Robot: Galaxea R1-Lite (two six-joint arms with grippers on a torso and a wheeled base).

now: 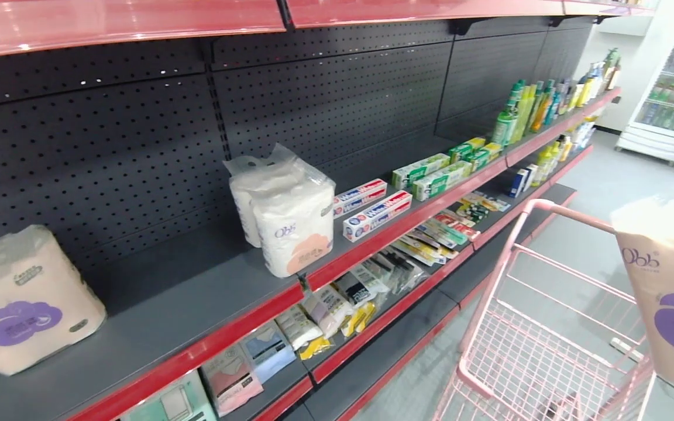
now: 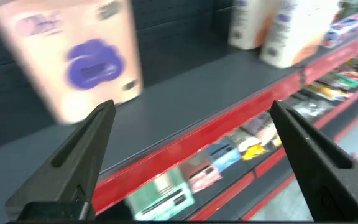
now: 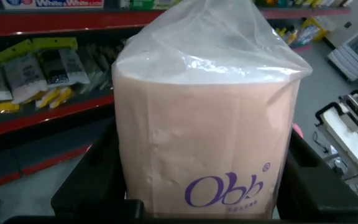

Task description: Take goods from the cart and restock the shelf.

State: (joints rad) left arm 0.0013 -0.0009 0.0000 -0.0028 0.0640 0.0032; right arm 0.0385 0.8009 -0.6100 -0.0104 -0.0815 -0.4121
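Head camera: high, facing forward and down, set at an angle to the shelf (image 1: 185, 292), which recedes to the right. The cart (image 1: 539, 204) lies at lower right, at mid range.

Left wrist camera: low and close to the shelf board, looking out between the spread fingers of the left gripper (image 2: 191, 106). It shares the purple-marked pack (image 2: 79, 56) with the head view.

Right wrist camera: hard against the held pack (image 3: 210, 124), facing the lower-shelf packets (image 3: 36, 68), which the head view also covers.
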